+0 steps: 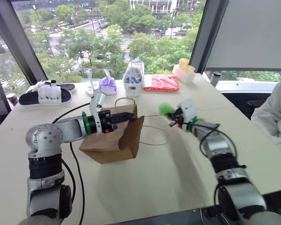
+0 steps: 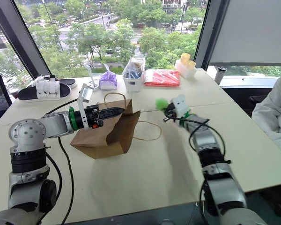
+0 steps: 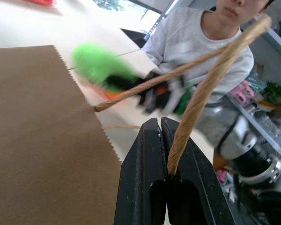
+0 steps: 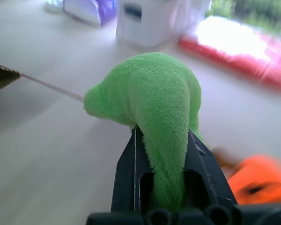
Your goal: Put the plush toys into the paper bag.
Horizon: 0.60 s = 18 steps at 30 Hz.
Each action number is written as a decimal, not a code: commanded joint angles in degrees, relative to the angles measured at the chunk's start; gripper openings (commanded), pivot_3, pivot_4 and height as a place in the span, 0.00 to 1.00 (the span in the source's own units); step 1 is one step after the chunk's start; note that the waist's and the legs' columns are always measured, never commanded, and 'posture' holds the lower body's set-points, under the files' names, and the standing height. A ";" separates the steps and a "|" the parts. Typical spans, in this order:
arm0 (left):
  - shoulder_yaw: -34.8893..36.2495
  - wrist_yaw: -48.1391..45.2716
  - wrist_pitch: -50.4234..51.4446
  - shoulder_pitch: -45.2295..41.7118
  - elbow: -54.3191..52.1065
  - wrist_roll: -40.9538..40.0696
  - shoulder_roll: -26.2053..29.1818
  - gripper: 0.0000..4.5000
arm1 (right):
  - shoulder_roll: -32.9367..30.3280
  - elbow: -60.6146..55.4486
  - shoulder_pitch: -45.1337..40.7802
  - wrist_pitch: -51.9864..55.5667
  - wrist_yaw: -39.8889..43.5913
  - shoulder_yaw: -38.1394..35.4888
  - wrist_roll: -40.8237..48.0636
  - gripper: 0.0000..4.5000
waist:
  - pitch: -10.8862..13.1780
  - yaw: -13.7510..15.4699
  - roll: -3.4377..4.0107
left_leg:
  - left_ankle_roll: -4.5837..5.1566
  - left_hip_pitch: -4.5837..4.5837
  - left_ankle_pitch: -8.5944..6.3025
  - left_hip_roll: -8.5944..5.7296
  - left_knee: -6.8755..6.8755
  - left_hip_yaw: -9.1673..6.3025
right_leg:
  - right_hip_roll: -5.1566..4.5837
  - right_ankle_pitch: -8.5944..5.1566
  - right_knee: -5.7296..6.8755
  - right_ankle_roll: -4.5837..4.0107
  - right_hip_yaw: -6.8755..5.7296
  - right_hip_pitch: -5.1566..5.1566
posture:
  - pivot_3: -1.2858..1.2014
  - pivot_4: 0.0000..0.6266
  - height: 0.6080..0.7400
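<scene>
Up close, the right wrist view shows the right gripper (image 4: 163,154) with its two black fingers pressed onto the tail end of the green plush toy (image 4: 147,91), the round body bulging out past the fingertips. Just beside that gripper, lower and behind it, the orange plush toy (image 4: 253,180) lies on the table (image 1: 178,164); the head views hide it behind the hand. From the head camera the green toy is held above the tabletop, apart from the paper bag (image 1: 107,138), which sits off to that gripper's side.

The left gripper (image 3: 163,129) has its fingers pinched together on one twisted paper handle (image 3: 210,79) of the bag, a detail clear in the left wrist view alone. Beyond its tips that view also catches a person (image 3: 196,37) in a grey top.
</scene>
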 commanded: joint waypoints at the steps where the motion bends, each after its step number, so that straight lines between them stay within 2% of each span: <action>1: -0.88 -1.75 -1.67 -2.00 0.02 -0.70 0.64 0.00 | -3.12 -11.68 1.51 -2.20 10.26 1.74 3.01 0.01 | -0.05 -0.34 -0.09 | 0.00 0.05 -0.01 0.03 -0.04 0.00 | 0.02 0.00 -0.02 0.00 -0.01 0.03 | 0.52 0.24 1.00; 7: -1.83 -3.27 -2.99 -4.05 1.30 -0.76 1.07 0.00 | -2.33 -17.89 2.82 0.34 16.04 5.16 4.31 0.01 | -0.06 -0.47 -0.11 | -0.04 0.15 0.01 0.12 0.03 0.02 | 0.09 0.00 -0.01 0.00 0.01 0.07 | 0.52 0.24 1.00; 18: -1.72 -4.19 -2.74 -5.40 0.69 -2.36 1.80 0.00 | 2.22 -15.71 1.94 -3.08 18.17 12.20 0.55 0.01 | -0.07 -0.04 -0.11 | -0.05 0.08 0.02 0.06 0.02 -0.03 | 0.04 0.00 -0.02 0.00 0.01 0.00 | 0.52 0.24 1.00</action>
